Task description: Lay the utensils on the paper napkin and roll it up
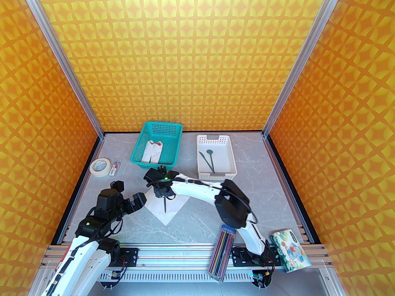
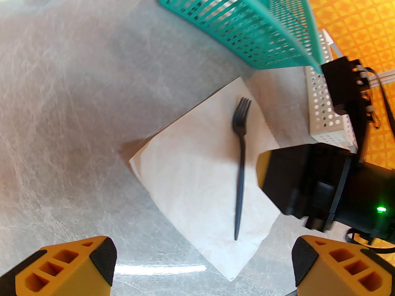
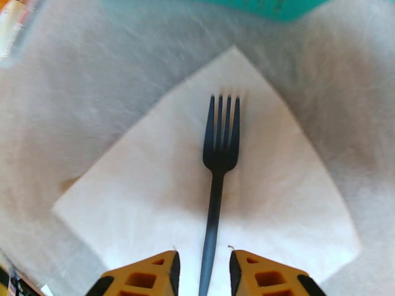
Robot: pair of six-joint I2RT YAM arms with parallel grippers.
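Observation:
The white paper napkin lies on the table as a diamond, just in front of the teal basket. A dark fork rests flat on the napkin, tines toward the basket. My right gripper hovers over the fork, open, its orange fingers standing apart on either side of the handle without touching it. My left gripper sits at the napkin's left corner, open wide and holding nothing. A spoon and a knife lie in the white basket.
The teal basket at the back holds white napkin bundles. A tape roll and a small packet lie at the left. A pencil case and a printed tissue pack sit at the near right edge.

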